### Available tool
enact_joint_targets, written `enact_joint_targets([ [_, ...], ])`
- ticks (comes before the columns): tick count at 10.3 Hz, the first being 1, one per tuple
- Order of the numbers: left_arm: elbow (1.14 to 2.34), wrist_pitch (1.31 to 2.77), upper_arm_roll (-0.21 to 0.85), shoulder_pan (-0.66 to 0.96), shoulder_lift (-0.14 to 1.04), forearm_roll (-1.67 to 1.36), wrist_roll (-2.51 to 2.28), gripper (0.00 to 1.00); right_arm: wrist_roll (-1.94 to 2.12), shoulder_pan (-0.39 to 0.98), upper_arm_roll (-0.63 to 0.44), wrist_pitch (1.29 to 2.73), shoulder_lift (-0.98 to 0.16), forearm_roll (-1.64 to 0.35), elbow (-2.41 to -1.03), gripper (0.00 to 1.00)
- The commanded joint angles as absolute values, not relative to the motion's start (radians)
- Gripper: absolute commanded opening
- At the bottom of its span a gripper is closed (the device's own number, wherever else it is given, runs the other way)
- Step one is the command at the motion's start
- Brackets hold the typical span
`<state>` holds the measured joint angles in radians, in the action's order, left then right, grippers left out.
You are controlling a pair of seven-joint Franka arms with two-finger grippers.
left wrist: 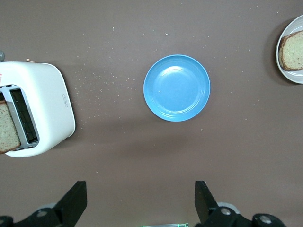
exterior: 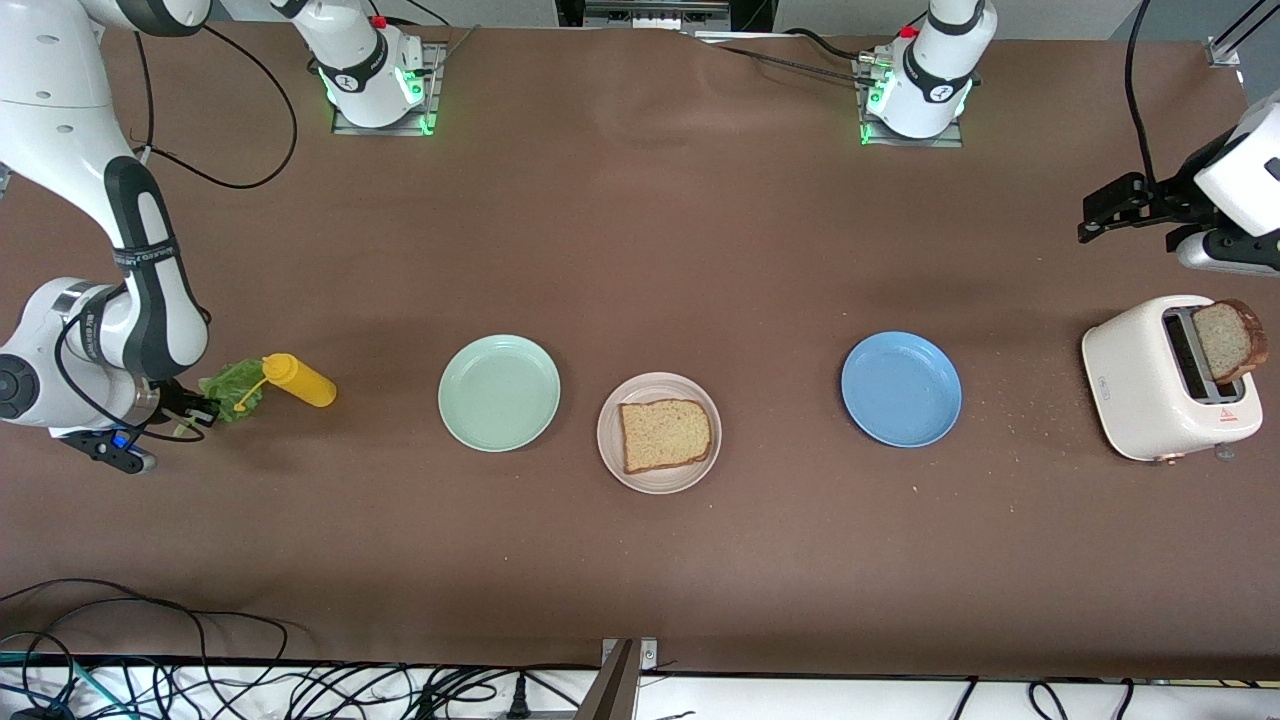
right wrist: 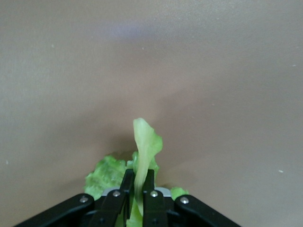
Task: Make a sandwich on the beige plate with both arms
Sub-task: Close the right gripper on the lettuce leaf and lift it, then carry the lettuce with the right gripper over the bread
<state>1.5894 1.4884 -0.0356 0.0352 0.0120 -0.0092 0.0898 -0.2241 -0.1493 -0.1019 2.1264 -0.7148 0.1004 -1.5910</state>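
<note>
The brown table (exterior: 640,560) carries three plates, toaster (exterior: 1150,380), yellow bottle (exterior: 300,380), lettuce (exterior: 235,388).

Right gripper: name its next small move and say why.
Probably lift the ruffled green lettuce leaf off the brown table. The right gripper has its jaws shut on the leaf beside the yellow squeeze bottle, and the tan bread slice on the round beige plate is bare.
</note>
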Motion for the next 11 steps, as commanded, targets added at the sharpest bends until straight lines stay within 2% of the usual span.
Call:
enact_joint_targets([
  [1, 1.557, 1.465, -0.035, 0.038, 0.026, 0.009, 0.11, 1.0, -0.12, -0.149, -0.098, 1.99, -0.672, 0.138, -1.528, 0.0],
  [5, 1.555, 1.465, -0.035, 0.038, 0.026, 0.009, 0.112, 1.0, 0.089, -0.14, -0.066, 1.664, -0.521, 0.124, -1.424, 0.0],
  [8, 1.557, 1.465, -0.035, 0.038, 0.026, 0.009, 0.112, 1.0, 0.052, -0.14, 0.111, 1.505, -0.411, 0.121, -1.353, 0.0],
  [11, 1.555, 1.465, -0.035, 0.038, 0.026, 0.009, 0.112, 1.0, -0.288, -0.135, 0.312, 1.492, -0.425, 0.106, -1.249, 0.0],
])
